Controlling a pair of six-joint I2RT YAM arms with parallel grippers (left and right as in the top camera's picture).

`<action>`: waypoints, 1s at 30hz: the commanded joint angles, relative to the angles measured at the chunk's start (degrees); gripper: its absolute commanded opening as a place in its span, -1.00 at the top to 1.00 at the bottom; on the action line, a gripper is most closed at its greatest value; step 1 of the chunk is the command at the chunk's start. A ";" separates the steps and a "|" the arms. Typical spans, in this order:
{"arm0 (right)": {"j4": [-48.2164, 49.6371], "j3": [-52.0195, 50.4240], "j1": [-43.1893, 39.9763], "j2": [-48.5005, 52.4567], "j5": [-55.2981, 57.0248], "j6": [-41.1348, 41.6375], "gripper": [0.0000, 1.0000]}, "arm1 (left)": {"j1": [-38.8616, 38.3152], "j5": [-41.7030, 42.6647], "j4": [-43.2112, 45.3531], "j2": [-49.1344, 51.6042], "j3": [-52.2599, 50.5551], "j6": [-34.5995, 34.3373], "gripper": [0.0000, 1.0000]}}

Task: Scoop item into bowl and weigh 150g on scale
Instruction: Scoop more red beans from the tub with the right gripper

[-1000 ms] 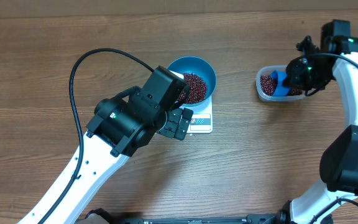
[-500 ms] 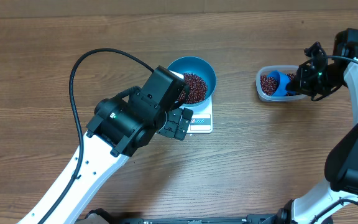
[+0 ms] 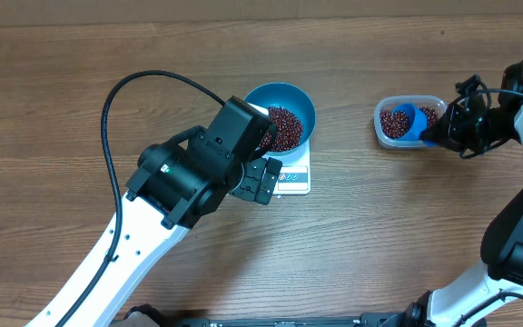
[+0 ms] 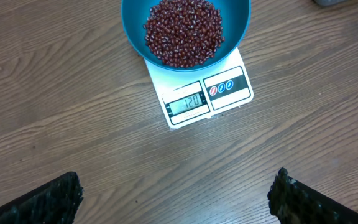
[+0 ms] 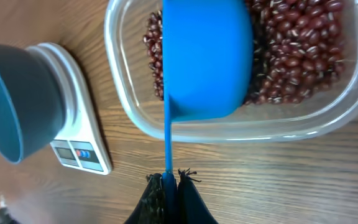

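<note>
While the right gripper (image 5: pixel 171 185) has its jaws pinched shut on the thin handle of the blue scoop (image 5: pixel 207 59), the scoop's cup lies straight ahead of them, down in the clear tub (image 5: pixel 120 109) among the beans (image 5: pixel 297 56). It shows only smooth blue to the wrist camera, so I cannot tell whether it is loaded.

The step in hand looks like taking a load. I judge the cup should dig shallow: the display (image 4: pixel 186 102) seems to read 120, so only a small top-up is needed to reach 150, and 1 full scoop would likely overshoot. The cup should be level before it lifts, so nothing rolls off.

The teal bowl (image 4: pixel 238 18) stands on the white scale (image 4: pixel 160 74), ahead and to the left of the right jaws, well apart from the tub across bare wooden table (image 3: pixel 352 227). It holds its own heap (image 4: pixel 184 31).

The left gripper (image 4: pixel 176 202) hangs with jaws spread wide and nothing between them, with the scale and bowl ahead of its fingertips and clear of them. That arm crowds the scale's display side, so the scoop had best come in from the tub side, first clearing the tub's wall.
</note>
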 commanded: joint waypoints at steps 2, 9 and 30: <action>0.48 -0.96 -2.38 -1.44 -6.54 -0.44 0.92 | 0.13 -0.33 -0.07 0.07 1.16 1.11 -0.99; -0.13 -0.96 -5.53 -1.44 -12.33 -0.48 0.92 | 0.15 -0.33 -0.07 0.07 1.16 1.11 -0.99; -5.77 -0.96 -13.62 -1.44 -27.32 -10.99 0.92 | 0.13 -0.33 -0.07 0.07 1.16 1.11 -0.99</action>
